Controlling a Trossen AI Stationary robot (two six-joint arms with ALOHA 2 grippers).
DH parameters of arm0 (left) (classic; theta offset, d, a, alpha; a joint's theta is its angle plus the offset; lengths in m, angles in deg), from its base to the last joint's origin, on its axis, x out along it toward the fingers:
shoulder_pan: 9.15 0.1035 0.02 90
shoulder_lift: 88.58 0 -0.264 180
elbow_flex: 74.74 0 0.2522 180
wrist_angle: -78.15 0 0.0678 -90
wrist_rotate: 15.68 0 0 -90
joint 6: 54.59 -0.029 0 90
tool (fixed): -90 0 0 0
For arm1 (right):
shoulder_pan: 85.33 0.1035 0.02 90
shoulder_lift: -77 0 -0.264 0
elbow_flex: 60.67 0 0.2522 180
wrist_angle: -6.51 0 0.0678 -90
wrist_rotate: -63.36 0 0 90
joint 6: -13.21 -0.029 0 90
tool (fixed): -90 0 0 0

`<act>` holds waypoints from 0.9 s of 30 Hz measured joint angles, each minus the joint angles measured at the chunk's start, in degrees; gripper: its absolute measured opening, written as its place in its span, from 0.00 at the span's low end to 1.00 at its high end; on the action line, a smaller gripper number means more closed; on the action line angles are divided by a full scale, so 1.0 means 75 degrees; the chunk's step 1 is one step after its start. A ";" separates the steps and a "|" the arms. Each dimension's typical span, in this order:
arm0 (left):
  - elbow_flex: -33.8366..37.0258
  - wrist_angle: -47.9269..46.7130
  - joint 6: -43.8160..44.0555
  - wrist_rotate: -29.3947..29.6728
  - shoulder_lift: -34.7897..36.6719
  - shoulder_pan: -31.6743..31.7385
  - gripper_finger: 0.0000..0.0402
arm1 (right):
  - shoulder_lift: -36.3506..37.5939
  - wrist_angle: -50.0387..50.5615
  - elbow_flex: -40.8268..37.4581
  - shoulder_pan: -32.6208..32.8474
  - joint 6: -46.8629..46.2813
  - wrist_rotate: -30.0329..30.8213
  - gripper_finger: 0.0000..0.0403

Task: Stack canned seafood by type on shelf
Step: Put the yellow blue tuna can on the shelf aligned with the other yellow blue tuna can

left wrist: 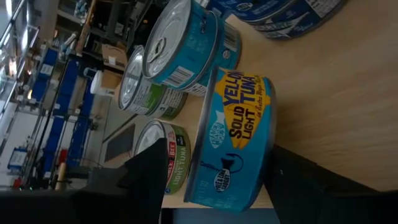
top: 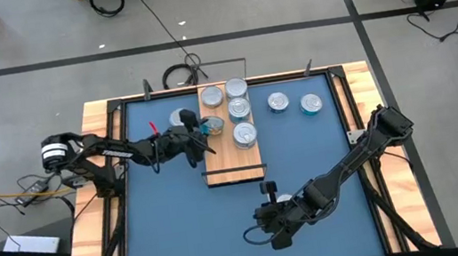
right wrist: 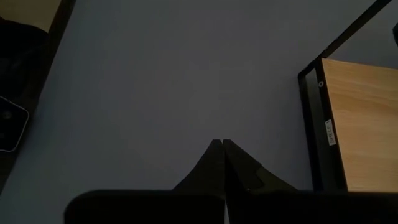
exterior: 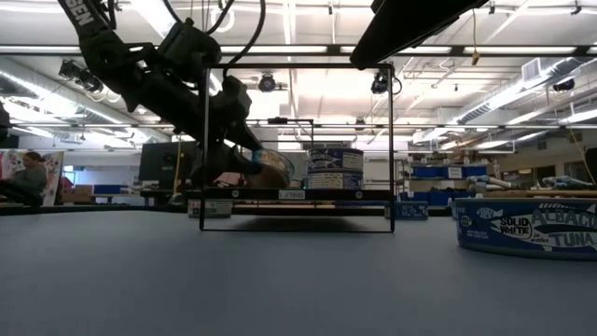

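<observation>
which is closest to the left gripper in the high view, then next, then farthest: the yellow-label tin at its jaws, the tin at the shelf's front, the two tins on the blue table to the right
1. Yellow-label tin, on the shelf, right at the left gripper.
2. Front tin, on the shelf's right half.
3. Two tins on the blue table, right of the shelf: silver-topped tin, then teal-sided tin farthest.

From above, my left gripper (top: 203, 138) covers part of the teal-sided round tin (top: 213, 127) on the light-wood board shelf (top: 235, 158). In my left wrist view, a dark-blue tin (left wrist: 292, 15) is cut off at the edge.
</observation>
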 joint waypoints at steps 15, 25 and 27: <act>0.0000 -0.0399 0.1081 -0.0609 0.0002 0.0560 0.59 | 0.0003 -0.0003 0.0003 -0.0003 0.0001 -0.0167 0.00; 0.0000 -0.0875 0.1675 -0.0925 0.0029 0.1165 0.53 | 0.0003 0.0000 0.0003 -0.0003 -0.0004 -0.0250 0.00; 0.0000 -0.0928 0.1644 -0.1053 0.0029 0.1124 0.53 | 0.0003 -0.0001 0.0003 -0.0003 -0.0004 -0.0296 0.00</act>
